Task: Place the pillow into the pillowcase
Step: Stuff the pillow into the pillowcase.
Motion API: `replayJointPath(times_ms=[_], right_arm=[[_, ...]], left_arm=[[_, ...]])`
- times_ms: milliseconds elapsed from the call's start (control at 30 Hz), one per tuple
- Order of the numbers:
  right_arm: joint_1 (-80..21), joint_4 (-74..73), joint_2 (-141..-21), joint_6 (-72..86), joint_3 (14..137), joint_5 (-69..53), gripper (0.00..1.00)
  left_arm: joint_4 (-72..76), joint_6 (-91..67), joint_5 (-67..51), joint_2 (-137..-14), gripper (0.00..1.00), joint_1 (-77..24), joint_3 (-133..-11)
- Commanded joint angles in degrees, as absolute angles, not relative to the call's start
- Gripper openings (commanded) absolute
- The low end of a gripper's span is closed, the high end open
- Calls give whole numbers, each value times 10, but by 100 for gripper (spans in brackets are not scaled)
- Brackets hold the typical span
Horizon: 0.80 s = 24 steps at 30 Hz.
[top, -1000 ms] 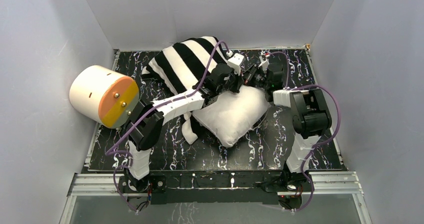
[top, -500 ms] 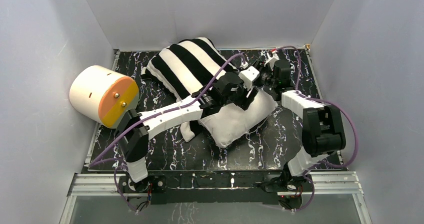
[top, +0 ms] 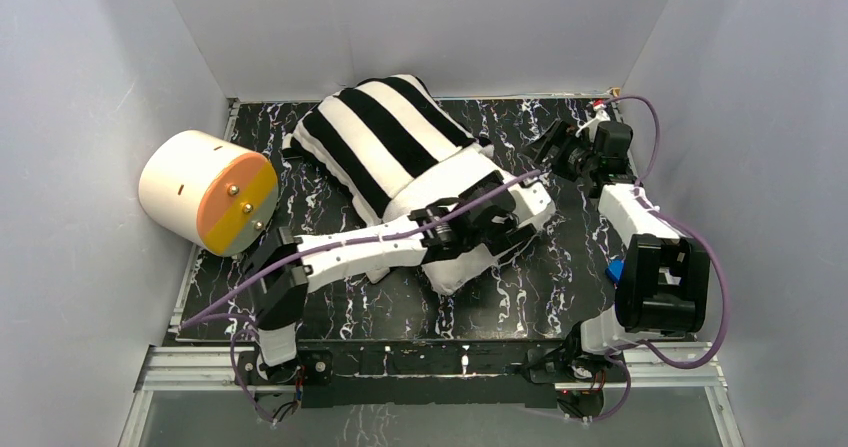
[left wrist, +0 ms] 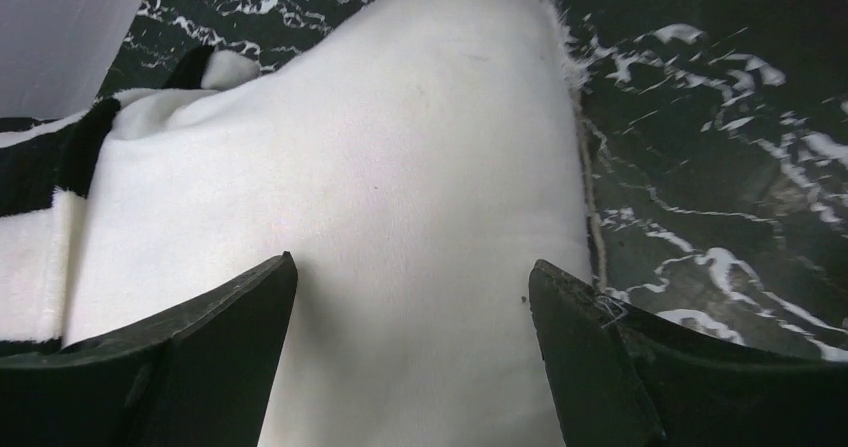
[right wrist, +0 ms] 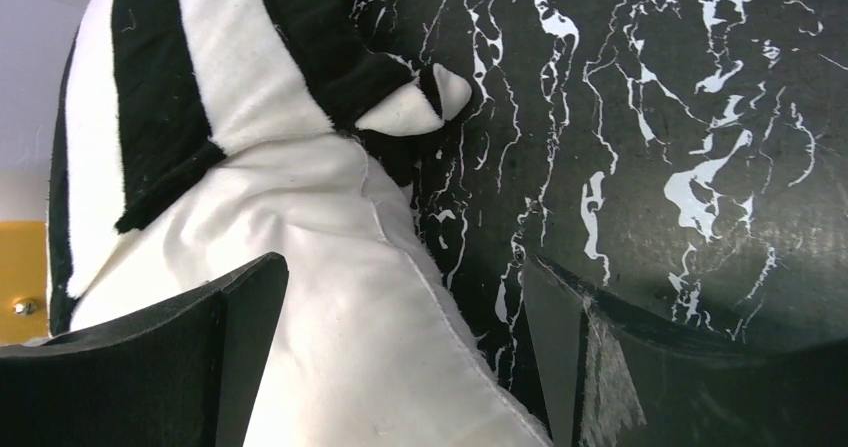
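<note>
The black-and-white striped pillowcase (top: 385,132) lies across the far middle of the table and covers most of the pillow. The pillow's (top: 452,267) plain white end sticks out of it toward the near right. My left gripper (top: 512,219) hovers over that bare end, open, with white fabric (left wrist: 400,147) under its spread fingers and the pillowcase (left wrist: 40,167) to the left. My right gripper (top: 552,147) is open at the far right, off the fabric. The right wrist view shows the pillow's seam (right wrist: 330,267), the striped pillowcase (right wrist: 200,77) and nothing gripped by my right gripper (right wrist: 400,267).
A cream cylinder with an orange face (top: 205,192) lies at the left edge of the black marbled table (top: 560,287). Grey walls close in the far, left and right sides. The right arm's elbow stands near the right wall.
Both grippers went from shut to open and let go of the fabric. The left gripper slid nearer over the pillow; the right gripper drew back to the far right. The pillowcase now covers more pillow.
</note>
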State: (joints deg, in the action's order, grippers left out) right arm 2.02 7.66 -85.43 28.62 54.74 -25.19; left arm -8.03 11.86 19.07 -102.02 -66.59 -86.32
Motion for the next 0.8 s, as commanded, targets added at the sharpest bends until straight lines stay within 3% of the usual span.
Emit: replayJointPath(times_ms=[0,100,167,200,267,300,433,767], right_arm=[[28,75,-832,271,549,-260,95],[35,70,-829,269,544,-265,95],[40,63,-825,267,546,-267,95],[43,61,-822,265,546,-269,95],[52,55,-818,265,549,-272,95],[58,53,-817,265,551,-276,94],[96,54,-814,273,555,-305,93],[168,117,-826,320,532,-383,85]], left_arm=[[-98,174,293,-1079,86,-664,-887],[-104,199,342,-1123,86,-673,-889],[-113,211,355,-1136,74,-674,-889],[-115,216,369,-1140,61,-674,-892],[-115,229,425,-1144,13,-674,-904],[-114,238,454,-1139,3,-674,-912],[-71,299,519,-1098,0,-667,-946],[-20,363,546,-1029,0,-609,-1067]])
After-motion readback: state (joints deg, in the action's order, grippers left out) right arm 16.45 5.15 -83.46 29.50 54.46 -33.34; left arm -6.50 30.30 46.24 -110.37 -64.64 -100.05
